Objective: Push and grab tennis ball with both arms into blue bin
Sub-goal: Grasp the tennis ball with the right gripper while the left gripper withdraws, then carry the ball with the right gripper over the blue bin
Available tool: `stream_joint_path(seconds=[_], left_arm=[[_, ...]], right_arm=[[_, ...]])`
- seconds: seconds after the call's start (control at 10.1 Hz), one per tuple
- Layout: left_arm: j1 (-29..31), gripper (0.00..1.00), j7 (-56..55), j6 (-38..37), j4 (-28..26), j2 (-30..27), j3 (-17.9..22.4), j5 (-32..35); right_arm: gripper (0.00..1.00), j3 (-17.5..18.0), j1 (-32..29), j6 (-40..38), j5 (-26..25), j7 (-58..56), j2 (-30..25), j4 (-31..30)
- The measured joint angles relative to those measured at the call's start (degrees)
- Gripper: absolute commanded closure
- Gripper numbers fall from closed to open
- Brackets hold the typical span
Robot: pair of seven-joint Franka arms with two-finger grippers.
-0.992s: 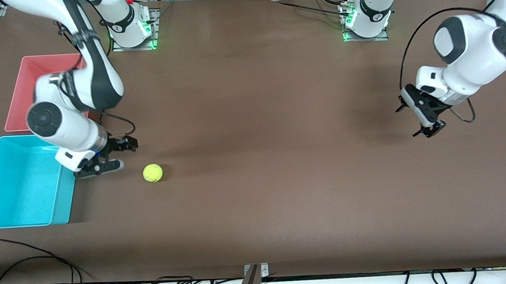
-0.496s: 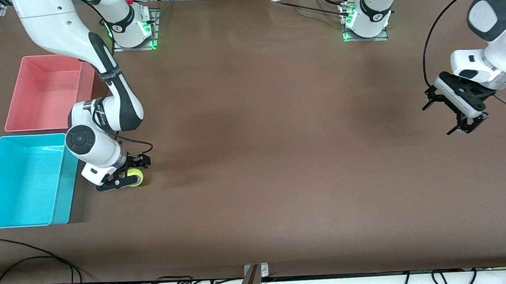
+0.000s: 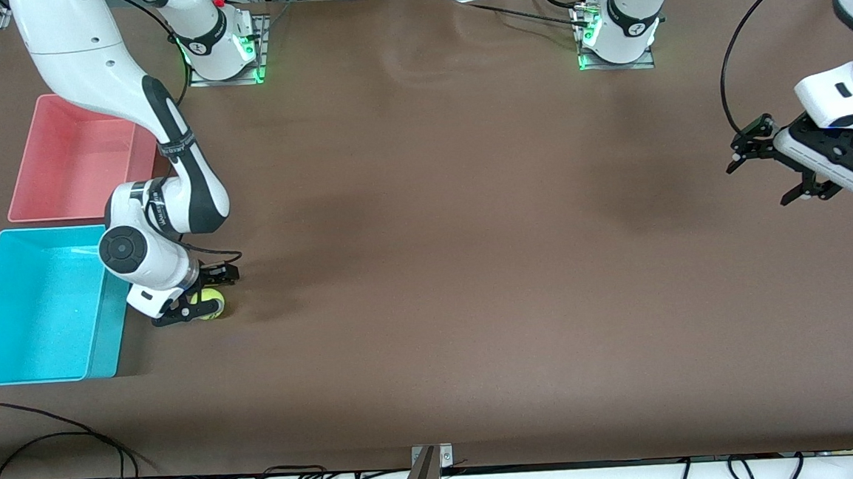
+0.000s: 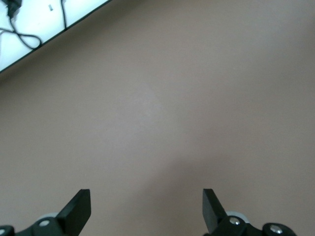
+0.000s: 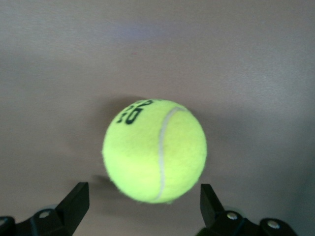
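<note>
**Ball between the right gripper's fingers**

Front view: right gripper [image 3: 204, 296] straddles the tennis ball [image 3: 210, 303] on the tabletop [image 3: 433, 232], beside the blue bin [image 3: 31, 308]; left gripper [image 3: 770, 170] hovers wide apart.

Right wrist view: fingers spread, not touching the ball (dark print visible).

Left wrist view: mostly bare tabletop.

Yellow-green tennis ball [image 5: 155, 150] with black print, cyan bin [image 3: 2, 325], pink bin [image 3: 59, 162].
</note>
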Motion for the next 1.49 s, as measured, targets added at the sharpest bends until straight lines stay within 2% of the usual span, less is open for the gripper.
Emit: stream_joint_path(seconds=[0.4,0.69,0.89,1.09,1.19,1.29,1.39,1.49], left_arm=[[-1.76,0.00,-13.93,-12.43,9.11,-0.14,-0.40,7.79],[-2.26,0.00,-21.11,-20.45,15.24,-0.22,-0.68,8.03],[-2.26,0.00,-25.70,-24.46,17.78,-0.23,-0.66,8.54],[-2.37,0.00,-30.67,-27.63,19.73,-0.22,-0.72,9.59],[-2.39,0.00,-33.14,-28.68,20.50,-0.22,-1.36,9.63],[-2.39,0.00,-36.41,-29.02,20.89,-0.20,-3.04,10.61],[-2.39,0.00,-40.11,-29.04,21.34,-0.09,-5.33,11.47],[-2.42,0.00,-44.02,-29.08,21.75,-0.04,-7.20,11.66]], right_arm=[[0.00,0.08,-0.36,3.56,0.01,-0.28,0.49,0.97],[0.00,0.09,-0.47,9.66,0.02,-0.22,1.72,0.96],[0.06,0.36,-0.41,14.14,0.13,0.66,4.05,0.96],[0.08,0.42,-0.29,14.83,0.22,0.85,4.37,1.00],[0.25,0.46,-0.27,14.70,0.32,0.85,4.35,1.01],[0.54,0.47,-0.27,14.67,0.39,0.85,4.34,1.01],[0.76,0.49,-0.26,14.62,0.42,0.85,4.33,1.01],[0.84,0.60,-0.26,14.32,0.50,0.85,4.23,1.01]])
